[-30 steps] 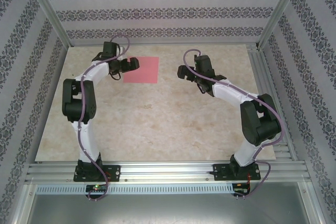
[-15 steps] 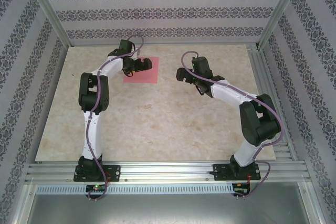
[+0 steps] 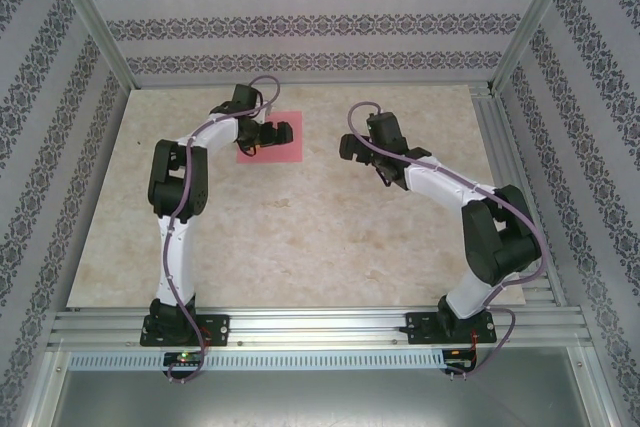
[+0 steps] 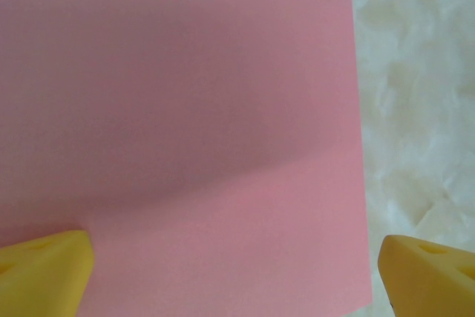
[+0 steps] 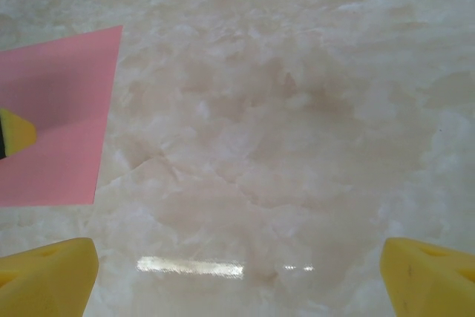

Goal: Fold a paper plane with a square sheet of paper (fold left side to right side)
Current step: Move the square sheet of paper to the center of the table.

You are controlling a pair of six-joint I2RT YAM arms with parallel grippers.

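The square sheet of paper is pink and lies flat and uncreased on the marble tabletop at the back, left of centre. My left gripper hovers over the sheet, open, with nothing between its jaws. In the left wrist view the sheet spreads under the open left gripper, one yellow fingertip over the paper, the other past its right edge. My right gripper is open over bare table to the sheet's right. The right wrist view has the sheet at the left, beyond the open right gripper.
The marble tabletop stretches bare toward the arm bases. Aluminium frame posts and patterned walls enclose the table on three sides. A metal rail runs along the near edge.
The left arm has moved to the right and down, bringing its gripper lower over the sheet. The right gripper has shifted slightly.
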